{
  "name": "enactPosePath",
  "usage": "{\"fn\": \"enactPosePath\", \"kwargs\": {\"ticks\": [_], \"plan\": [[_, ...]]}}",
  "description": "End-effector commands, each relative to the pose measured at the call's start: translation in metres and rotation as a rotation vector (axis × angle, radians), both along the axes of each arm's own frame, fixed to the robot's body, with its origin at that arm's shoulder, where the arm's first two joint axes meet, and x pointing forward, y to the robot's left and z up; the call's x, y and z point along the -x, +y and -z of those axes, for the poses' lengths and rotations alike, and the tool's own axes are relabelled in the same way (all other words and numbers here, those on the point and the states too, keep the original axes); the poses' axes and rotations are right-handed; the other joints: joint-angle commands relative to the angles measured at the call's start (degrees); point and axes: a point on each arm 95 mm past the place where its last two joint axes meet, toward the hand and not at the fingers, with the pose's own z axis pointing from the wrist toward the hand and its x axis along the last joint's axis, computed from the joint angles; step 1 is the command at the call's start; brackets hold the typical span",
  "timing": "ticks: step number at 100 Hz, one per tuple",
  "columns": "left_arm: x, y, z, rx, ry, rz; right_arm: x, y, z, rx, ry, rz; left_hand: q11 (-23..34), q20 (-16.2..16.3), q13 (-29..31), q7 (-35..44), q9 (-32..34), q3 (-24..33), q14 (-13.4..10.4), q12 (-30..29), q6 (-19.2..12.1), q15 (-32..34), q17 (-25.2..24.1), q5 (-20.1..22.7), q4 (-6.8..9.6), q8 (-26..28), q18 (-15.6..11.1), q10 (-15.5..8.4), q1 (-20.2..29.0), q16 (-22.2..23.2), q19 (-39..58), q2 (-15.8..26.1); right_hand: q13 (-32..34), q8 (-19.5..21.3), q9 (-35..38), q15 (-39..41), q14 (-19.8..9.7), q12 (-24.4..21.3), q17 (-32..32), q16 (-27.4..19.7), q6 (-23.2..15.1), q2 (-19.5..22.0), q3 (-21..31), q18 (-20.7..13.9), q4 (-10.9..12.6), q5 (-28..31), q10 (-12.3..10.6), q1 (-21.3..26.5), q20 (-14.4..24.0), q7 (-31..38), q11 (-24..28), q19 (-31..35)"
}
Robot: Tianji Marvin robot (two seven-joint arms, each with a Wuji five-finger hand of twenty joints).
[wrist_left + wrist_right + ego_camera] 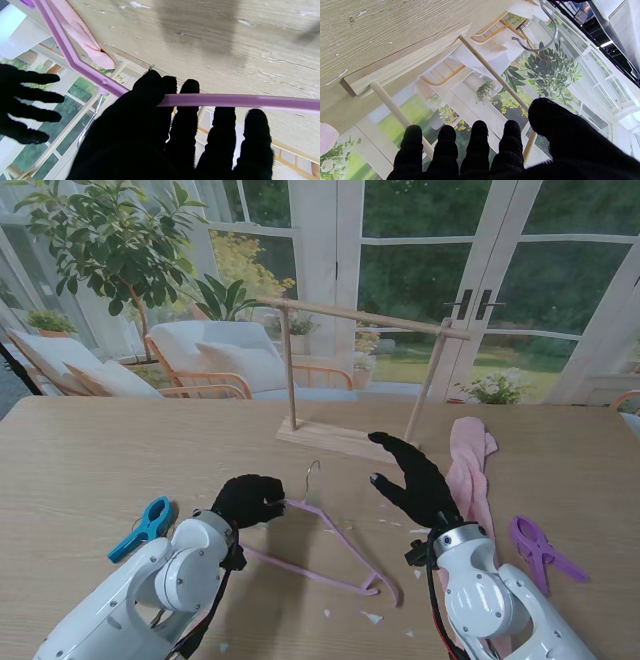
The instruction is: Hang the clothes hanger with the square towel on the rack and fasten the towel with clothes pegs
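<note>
A pink-purple clothes hanger (330, 555) lies tilted between my arms, its metal hook (312, 475) pointing toward the rack. My left hand (250, 500) is closing on one arm of the hanger (225, 100), the bar between thumb and fingers (190, 87). The pink square towel (470, 470) lies crumpled on the table to the right, off the hanger. My right hand (415, 480) hovers open with fingers spread between hanger and towel, just nearer to me than the wooden rack (360, 370). In the right wrist view the rack (492, 72) shows in part.
A blue peg (145, 527) lies to the left of my left arm. A purple peg (540, 548) lies to the right of my right arm. Small white flecks dot the wooden table (100, 450). Windows and garden chairs stand behind the table.
</note>
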Motion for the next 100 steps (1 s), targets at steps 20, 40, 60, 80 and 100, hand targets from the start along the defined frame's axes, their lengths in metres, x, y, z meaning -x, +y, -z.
{"fn": "enactPosePath", "kwargs": {"ticks": [20,40,60,80,100], "plan": [[0.004,-0.001,-0.014,0.062,0.014,0.029,0.001,0.005,0.001,-0.014,0.016,-0.005,3.4,-12.3,8.3,0.9,6.8,1.3,6.1,2.2,-0.5,8.8,-0.9,2.2,1.44,1.3,5.2,4.8,3.2,3.5,31.6,1.2,-0.3,0.9,-1.0,0.8,-1.5,0.5,0.3,0.0,-1.5,-1.4,1.4,-0.1,1.1,-0.2,-1.1,0.9,1.1,0.5,1.1,-1.3],[0.003,-0.002,-0.017,0.098,0.031,0.041,0.001,0.005,0.001,-0.016,0.019,-0.001,18.4,-1.8,14.7,4.5,6.3,-6.5,9.9,16.8,1.1,24.8,6.5,-3.6,2.77,4.7,9.8,4.8,7.1,17.1,42.4,5.3,-0.3,1.1,-1.0,1.0,-1.5,0.6,0.5,0.1,-1.8,-1.5,1.6,0.0,1.0,1.4,-1.1,1.0,1.2,1.2,1.4,-1.1],[0.001,-0.004,-0.016,0.149,0.037,0.063,0.001,0.005,0.002,-0.017,0.021,0.003,31.4,20.5,22.1,10.4,5.0,-11.8,7.9,23.4,2.1,42.1,20.4,-8.1,3.7,7.8,12.2,3.3,8.4,26.7,53.2,7.4,-0.3,1.1,-1.0,1.3,-1.4,0.6,0.8,0.1,-1.9,-1.5,1.9,0.1,1.0,1.5,-1.0,1.1,1.3,1.4,1.5,-0.8],[-0.002,-0.005,-0.015,0.18,0.012,0.102,0.0,0.005,0.002,-0.016,0.021,0.005,33.1,23.4,25.9,12.1,5.2,-9.6,6.3,25.7,1.5,47.7,29.5,-8.4,3.33,9.2,12.2,2.2,6.3,28.3,61.4,6.0,-0.2,1.1,-1.0,1.6,-1.3,0.7,1.1,0.3,-1.8,-1.6,2.2,0.2,1.0,1.6,-1.0,1.2,1.4,1.5,1.7,-0.5],[-0.003,-0.004,-0.017,0.193,0.026,0.123,0.0,0.005,0.002,-0.015,0.021,0.006,13.1,10.2,21.1,7.2,6.5,-4.2,7.9,20.1,-0.4,24.1,18.7,-5.3,2.6,4.5,12.2,1.5,7.8,15.6,46.6,4.1,-0.3,1.0,-1.0,1.8,-1.3,0.7,1.1,0.4,-1.8,-1.7,2.4,0.3,0.9,1.6,-0.9,1.2,1.5,1.5,1.8,-0.3]]}}
